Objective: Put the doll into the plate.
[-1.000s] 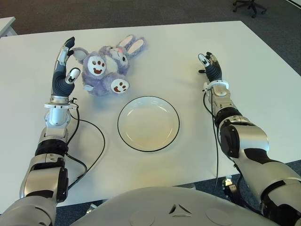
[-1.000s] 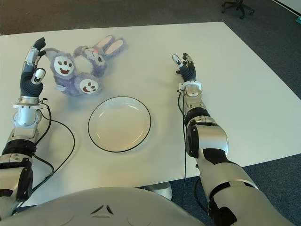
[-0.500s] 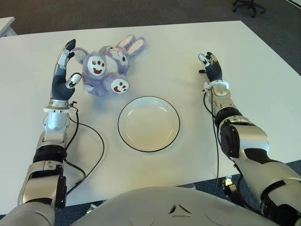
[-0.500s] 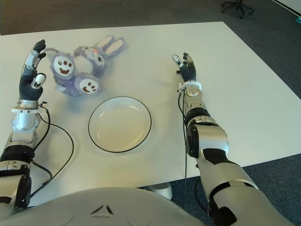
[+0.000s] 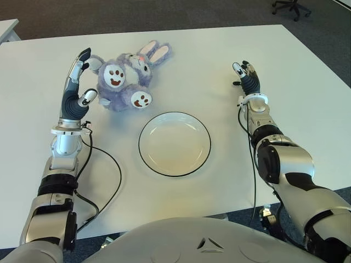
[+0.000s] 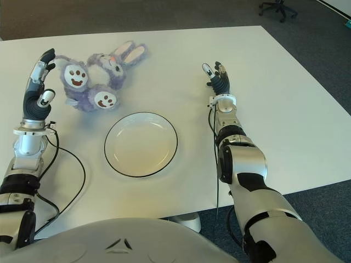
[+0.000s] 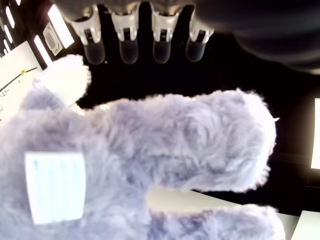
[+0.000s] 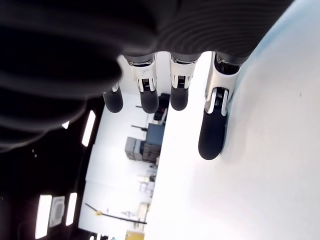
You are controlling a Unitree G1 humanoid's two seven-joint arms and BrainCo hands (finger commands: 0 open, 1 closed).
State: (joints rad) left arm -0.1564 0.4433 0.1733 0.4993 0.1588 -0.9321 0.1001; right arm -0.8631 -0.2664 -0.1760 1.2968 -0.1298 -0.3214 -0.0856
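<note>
The doll (image 5: 127,79) is a purple plush rabbit with white paw pads and pink-lined ears, lying on the white table (image 5: 197,60) at the back left. Its fur fills the left wrist view (image 7: 150,165). My left hand (image 5: 77,82) stands upright just left of the doll, fingers spread and open, holding nothing. The plate (image 5: 174,143), white with a dark rim, sits empty in front of the doll, near the table's middle. My right hand (image 5: 245,76) is open at the right of the plate, fingers straight, away from the doll.
A black cable (image 5: 109,175) loops on the table beside my left forearm. An office chair base (image 5: 290,6) stands on the dark floor beyond the table's far right corner. Another white table's edge (image 5: 6,30) shows at far left.
My left hand has drifted slightly toward the doll and its fingers have stayed spread. The doll, plate and right hand stay where they were.
</note>
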